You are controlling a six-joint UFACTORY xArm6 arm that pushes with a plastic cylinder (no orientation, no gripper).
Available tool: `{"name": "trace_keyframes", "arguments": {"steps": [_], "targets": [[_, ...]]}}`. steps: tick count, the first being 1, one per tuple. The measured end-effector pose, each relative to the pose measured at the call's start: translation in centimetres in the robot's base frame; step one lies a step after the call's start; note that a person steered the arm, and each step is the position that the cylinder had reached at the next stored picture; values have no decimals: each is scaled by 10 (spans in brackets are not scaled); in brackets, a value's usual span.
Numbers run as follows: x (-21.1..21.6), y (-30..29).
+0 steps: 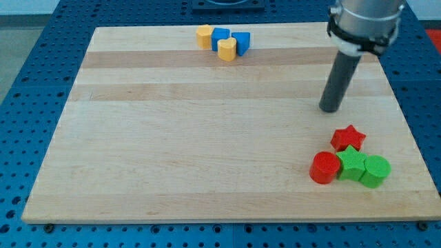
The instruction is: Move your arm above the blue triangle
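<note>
Camera view, bench: a pale wooden board lying on a blue perforated surface.
Camera view, tool: my tip rests on bare wood at the view's right, above the red star and well apart from every block. It is a plain rod with no jaws, so nothing parts, closes or clamps.
Task's thing: the blue triangle sits near the view's top edge, left of my tip, at the right end of a tight cluster and just beside the yellow heart.
Cluster neighbours: a blue block, shape unclear, and a yellow block at the left.
Handling, as a judgement: likely light, rigid and easily slid; there is no grasping, only pushing on a flat side. For this task, no contact is needed, only a stop on the far side of it.
Risk: the clear strip beyond it looks narrow.
Count: two blue, two yellow, two red (star and red cylinder), two green (green star-like block, green cylinder); eight altogether.
</note>
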State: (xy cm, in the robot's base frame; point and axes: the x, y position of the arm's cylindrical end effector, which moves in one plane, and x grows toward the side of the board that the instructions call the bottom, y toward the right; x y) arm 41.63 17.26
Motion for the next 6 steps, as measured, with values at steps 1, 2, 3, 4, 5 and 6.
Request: {"name": "trace_keyframes", "arguments": {"steps": [1, 2, 3, 4, 5, 6], "targets": [[-49, 0], [-93, -3], [-136, -18], [-175, -42], [-205, -67], [-214, -100]]}}
